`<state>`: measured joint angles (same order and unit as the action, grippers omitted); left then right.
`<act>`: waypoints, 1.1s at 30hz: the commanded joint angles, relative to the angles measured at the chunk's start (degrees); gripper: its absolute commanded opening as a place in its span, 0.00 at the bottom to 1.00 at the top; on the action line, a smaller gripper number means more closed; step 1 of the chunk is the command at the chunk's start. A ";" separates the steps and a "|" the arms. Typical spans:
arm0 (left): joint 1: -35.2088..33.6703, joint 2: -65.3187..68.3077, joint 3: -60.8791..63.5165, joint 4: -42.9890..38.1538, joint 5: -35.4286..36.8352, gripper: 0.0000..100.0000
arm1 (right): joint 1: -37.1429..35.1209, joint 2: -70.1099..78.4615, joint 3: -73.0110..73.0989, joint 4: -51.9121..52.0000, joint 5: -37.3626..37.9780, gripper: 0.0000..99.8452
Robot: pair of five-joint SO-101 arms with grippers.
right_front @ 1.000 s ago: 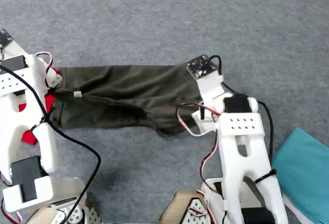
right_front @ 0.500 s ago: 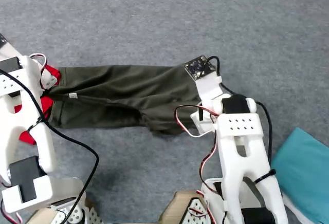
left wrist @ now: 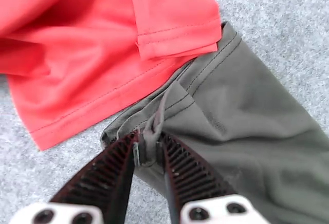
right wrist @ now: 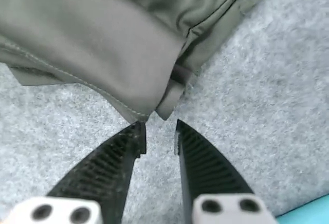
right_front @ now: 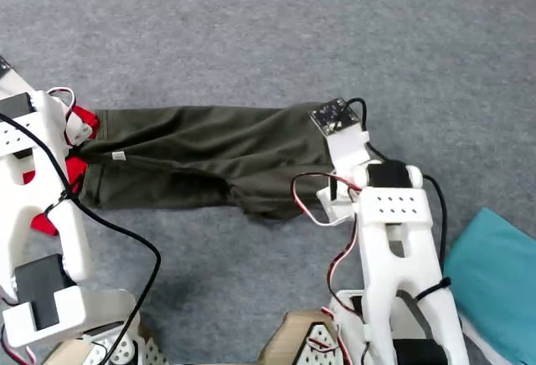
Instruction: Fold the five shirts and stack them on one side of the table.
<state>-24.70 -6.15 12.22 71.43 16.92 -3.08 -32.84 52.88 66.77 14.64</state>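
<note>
Release at the right end is what is new. The right gripper [right wrist: 159, 129] has drawn back a little toward its own base over the last half second. Its fingers now stand slightly apart with nothing between them, just off the corner of the olive shirt [right_front: 201, 156]. That corner lies loose on the grey tabletop [right_front: 251, 38].

The left gripper [left wrist: 148, 144] shifted outward a second ago and has held its place since. Its fingers are pinched on a fold of the olive shirt's other end, where it overlaps the red shirt [left wrist: 77, 39].

The olive shirt lies as a long band across the middle of the tabletop, still creased along its near edge. I judge it is laid out for the next fold, with no fold across its length made yet. A teal shirt [right_front: 494, 273] waits at the near right corner.
</note>
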 commanded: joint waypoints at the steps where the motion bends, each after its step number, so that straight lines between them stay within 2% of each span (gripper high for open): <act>1: -0.18 -0.22 -2.64 -0.09 -0.62 0.02 | 0.66 -0.48 0.75 -2.90 -0.70 0.12; 5: -0.18 -0.22 -2.64 -0.09 -0.62 0.02 | -3.03 2.42 0.84 -3.69 -2.29 0.12; 12: -0.18 -0.22 -2.64 -0.09 -0.62 0.02 | -4.09 2.59 0.48 -3.52 -2.37 0.12; 19: -0.18 -0.22 -2.64 -0.09 -0.62 0.02 | -9.10 2.86 0.92 -3.78 -3.52 0.12; 27: -0.18 -0.22 -2.64 -0.09 -0.62 0.02 | -9.27 3.38 1.98 -5.98 -3.69 0.12; 33: -0.18 -0.22 -2.55 -0.09 -0.53 0.02 | -8.75 11.03 0.22 -10.90 -6.24 0.16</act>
<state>-24.70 -6.15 12.22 71.43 16.92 -11.60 -24.75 55.16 57.98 9.36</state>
